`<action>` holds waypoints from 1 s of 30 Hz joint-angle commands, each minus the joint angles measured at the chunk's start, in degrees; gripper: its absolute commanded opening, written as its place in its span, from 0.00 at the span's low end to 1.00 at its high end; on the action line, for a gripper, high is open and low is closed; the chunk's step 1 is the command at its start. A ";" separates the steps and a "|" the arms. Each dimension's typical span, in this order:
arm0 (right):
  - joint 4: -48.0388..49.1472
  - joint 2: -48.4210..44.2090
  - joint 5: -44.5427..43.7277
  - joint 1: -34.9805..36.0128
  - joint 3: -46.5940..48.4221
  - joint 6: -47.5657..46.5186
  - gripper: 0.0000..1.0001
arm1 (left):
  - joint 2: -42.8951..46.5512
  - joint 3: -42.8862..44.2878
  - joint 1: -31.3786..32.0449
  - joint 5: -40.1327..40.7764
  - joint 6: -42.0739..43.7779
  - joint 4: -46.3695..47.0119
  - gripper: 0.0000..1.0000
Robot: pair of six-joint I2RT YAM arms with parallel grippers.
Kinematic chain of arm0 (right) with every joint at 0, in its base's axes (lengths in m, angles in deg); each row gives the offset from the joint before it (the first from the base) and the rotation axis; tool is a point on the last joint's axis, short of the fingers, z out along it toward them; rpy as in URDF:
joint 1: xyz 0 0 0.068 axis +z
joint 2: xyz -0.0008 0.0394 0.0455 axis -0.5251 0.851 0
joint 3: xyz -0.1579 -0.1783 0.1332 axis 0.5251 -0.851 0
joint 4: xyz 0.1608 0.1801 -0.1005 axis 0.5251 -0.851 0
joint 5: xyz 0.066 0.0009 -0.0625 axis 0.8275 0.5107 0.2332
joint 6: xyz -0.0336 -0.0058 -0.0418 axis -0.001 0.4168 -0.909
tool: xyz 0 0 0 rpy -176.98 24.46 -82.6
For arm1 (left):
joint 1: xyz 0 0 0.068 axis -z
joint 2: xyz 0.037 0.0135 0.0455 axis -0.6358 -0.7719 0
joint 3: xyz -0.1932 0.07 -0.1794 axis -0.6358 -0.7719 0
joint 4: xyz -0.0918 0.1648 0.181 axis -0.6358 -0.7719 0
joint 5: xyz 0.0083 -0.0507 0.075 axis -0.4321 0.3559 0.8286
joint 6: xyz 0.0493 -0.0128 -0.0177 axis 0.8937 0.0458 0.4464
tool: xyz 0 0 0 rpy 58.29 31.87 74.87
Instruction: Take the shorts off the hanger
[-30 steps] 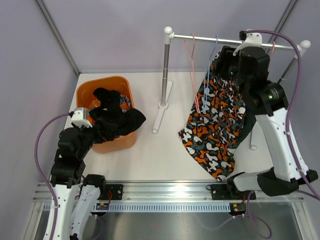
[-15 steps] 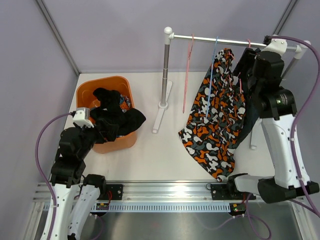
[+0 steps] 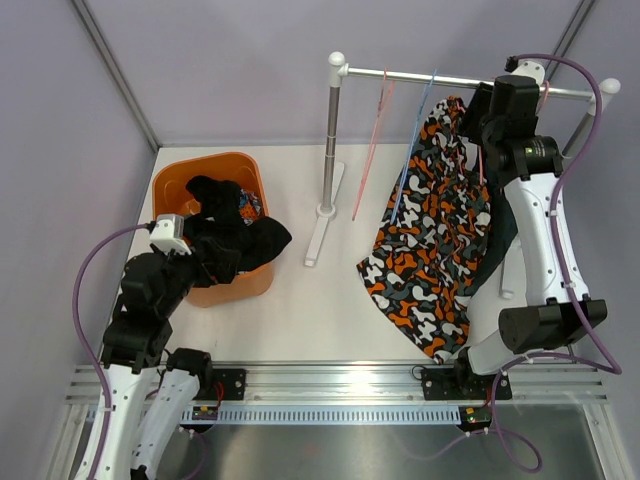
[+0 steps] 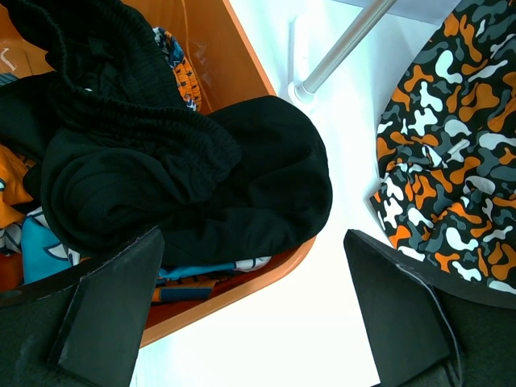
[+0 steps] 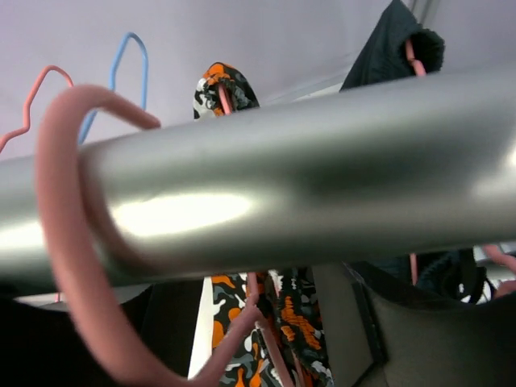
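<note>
**Right arm up at the rail**

Since a second ago our right gripper [image 5: 242, 298] has come down to the smooth steel rail [image 3: 440, 80], fingers apart, clamping nothing. The thin pink wire hanger [image 3: 368, 160] and blue wire hanger [image 3: 408, 170] have swung aslant. Floppy orange, black and white camouflage shorts [image 3: 430, 250] hang from the rail, hem pooled on the white table [image 3: 300, 300], with dark navy shorts [image 3: 497, 245] behind. Our left gripper [image 4: 250, 322] gapes wide over the orange plastic tub [image 3: 175, 180] of crumpled black shorts [image 3: 235, 240].
</note>
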 commanded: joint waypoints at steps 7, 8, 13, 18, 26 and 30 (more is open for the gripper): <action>1.95 0.22 2.52 -0.33 1.40 1.21 0.39 | -0.46 0.13 0.81 0.98 0.63 1.12 0.99; 2.03 -0.14 2.60 -0.33 0.87 1.12 0.38 | -0.37 0.13 0.81 0.98 0.63 1.12 0.99; 2.03 -2.69 2.87 -0.33 -0.19 1.12 0.26 | -0.37 0.13 1.33 1.42 0.54 1.12 0.99; 0.37 -3.30 2.61 -0.33 1.39 1.29 0.03 | -0.37 0.13 1.77 1.77 0.46 0.95 0.99; -0.87 -6.38 4.53 -0.24 3.76 2.26 0.00 | -0.46 0.22 2.83 2.65 0.37 0.86 0.99; -4.11 -8.92 5.24 -0.33 5.52 2.26 0.00 | -0.37 0.13 3.01 2.82 0.37 0.86 0.99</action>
